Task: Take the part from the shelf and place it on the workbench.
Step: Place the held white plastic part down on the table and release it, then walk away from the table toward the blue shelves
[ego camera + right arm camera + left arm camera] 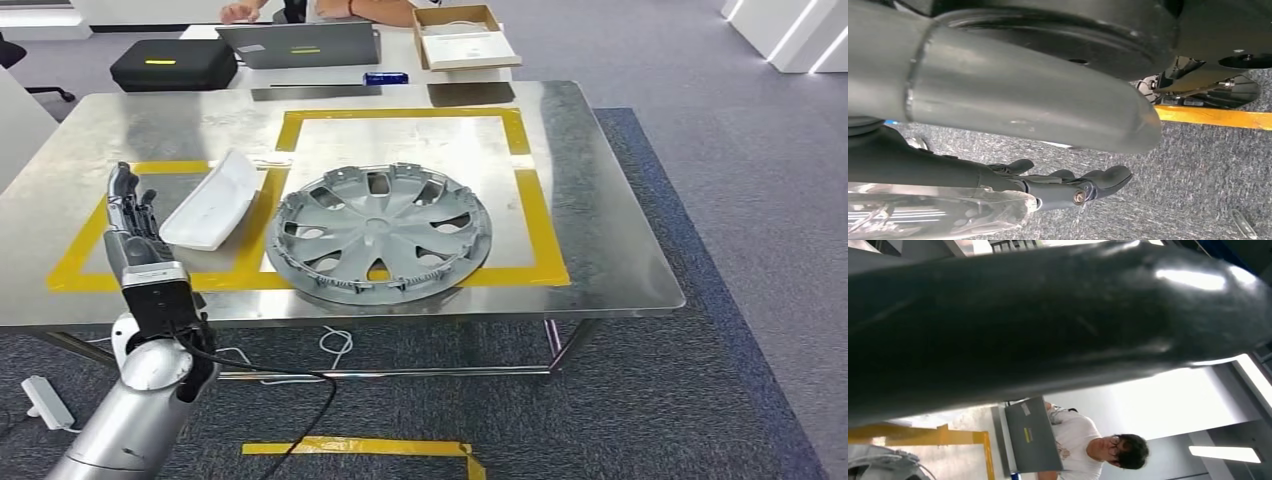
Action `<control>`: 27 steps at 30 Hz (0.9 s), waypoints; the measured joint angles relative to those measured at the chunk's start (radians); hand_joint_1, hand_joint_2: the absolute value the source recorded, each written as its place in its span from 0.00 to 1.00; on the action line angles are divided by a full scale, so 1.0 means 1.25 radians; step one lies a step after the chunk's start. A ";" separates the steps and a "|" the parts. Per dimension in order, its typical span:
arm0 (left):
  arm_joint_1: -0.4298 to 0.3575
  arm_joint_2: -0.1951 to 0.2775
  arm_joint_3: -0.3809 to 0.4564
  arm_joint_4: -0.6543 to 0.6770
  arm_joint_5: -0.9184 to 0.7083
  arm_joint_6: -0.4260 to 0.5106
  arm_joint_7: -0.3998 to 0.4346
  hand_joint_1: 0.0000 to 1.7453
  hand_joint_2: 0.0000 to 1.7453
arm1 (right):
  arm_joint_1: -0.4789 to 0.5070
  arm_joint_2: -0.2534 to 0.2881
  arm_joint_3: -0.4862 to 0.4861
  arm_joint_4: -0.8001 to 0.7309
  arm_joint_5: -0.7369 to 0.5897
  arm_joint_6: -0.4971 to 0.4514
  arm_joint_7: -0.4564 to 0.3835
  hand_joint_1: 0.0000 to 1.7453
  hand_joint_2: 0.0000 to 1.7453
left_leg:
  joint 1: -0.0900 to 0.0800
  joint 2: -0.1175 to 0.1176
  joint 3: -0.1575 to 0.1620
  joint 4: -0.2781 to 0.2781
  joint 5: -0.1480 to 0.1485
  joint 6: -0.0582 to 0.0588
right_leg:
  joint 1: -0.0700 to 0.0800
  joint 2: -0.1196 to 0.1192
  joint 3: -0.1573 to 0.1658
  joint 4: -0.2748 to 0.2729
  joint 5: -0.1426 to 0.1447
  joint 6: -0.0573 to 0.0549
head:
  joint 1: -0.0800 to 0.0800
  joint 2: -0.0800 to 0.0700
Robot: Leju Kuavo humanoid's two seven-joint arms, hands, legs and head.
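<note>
Presently we logged one white part (211,200) lying on the metal workbench (610,200), across the yellow tape outline (535,200) and just left of the grey wheel cover (379,232). The left hand (133,222) stood just beside the part's left edge, its fingers (122,186) straight and spread, holding nothing. In the right wrist view we recorded the right hand (1068,182) above grey carpet (1198,165), its dark fingers (1108,177) loosely extended around nothing.

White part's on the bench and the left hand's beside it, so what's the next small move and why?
Probably draw the left hand back toward the robot. The white part already lies on the workbench next to the wheel cover, and the hand holds nothing.
</note>
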 joint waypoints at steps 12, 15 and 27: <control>0.023 -0.009 -0.056 -0.028 -0.013 0.014 -0.004 0.00 0.00 | 0.007 0.020 0.000 -0.035 -0.003 0.030 0.006 0.00 0.00 | -0.015 0.001 0.112 -0.073 -0.016 0.033 | 0.011 -0.005 -0.064 0.010 0.055 0.018 | -0.002 0.000; 0.033 -0.015 -0.078 -0.029 -0.009 0.017 -0.004 0.00 0.00 | 0.012 0.023 0.000 -0.048 -0.006 0.034 0.007 0.00 0.00 | -0.010 0.004 0.097 -0.080 0.007 0.047 | 0.008 -0.004 -0.088 0.055 0.005 0.031 | 0.001 0.000; 0.098 -0.019 -0.120 -0.055 0.014 0.034 -0.019 0.00 0.00 | 0.016 0.038 0.001 -0.101 -0.009 0.056 0.015 0.00 0.00 | -0.010 0.008 0.020 -0.075 0.085 0.019 | 0.001 0.000 0.061 -0.020 -0.044 0.029 | 0.002 0.000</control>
